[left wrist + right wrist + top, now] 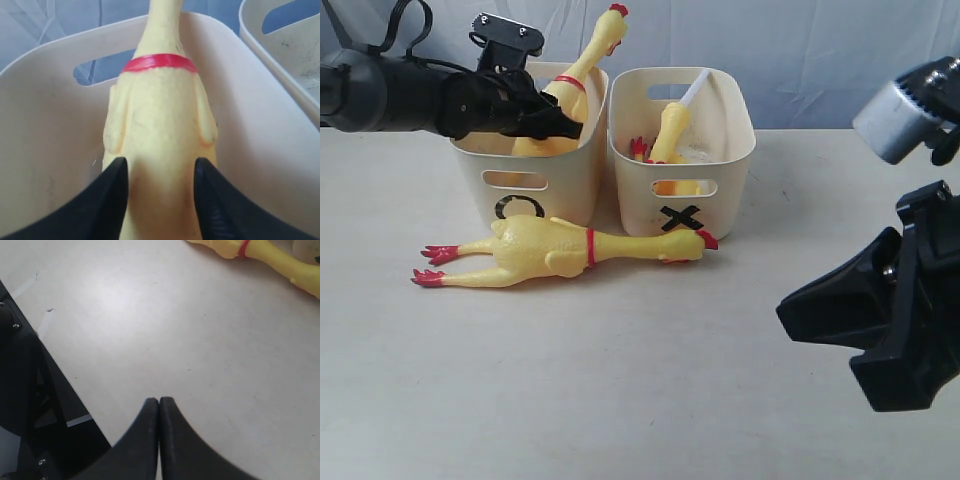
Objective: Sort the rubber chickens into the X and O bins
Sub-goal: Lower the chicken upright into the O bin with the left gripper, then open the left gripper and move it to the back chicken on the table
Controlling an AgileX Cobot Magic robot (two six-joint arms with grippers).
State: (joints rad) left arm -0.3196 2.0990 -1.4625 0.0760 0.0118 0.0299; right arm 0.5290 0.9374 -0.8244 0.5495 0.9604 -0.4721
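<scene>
One yellow rubber chicken (570, 85) (160, 115) leans upright in the O bin (570, 185) (40, 125), its head above the rim. My left gripper (555, 125) (160, 167) reaches into that bin, its jaws straddling the chicken's body; whether they press on it I cannot tell. A smaller chicken (672, 128) with a white tube (695, 88) stands in the X bin (730, 165) (295, 45). Another chicken (545, 250) (270, 255) lies flat on the table before both bins. My right gripper (790, 310) (159, 401) hovers shut over bare table at the front right.
The two bins stand side by side at the back of the pale table (620, 380). A blue-grey backdrop (800, 50) rises behind them. The right arm's dark wrist hangs above the table.
</scene>
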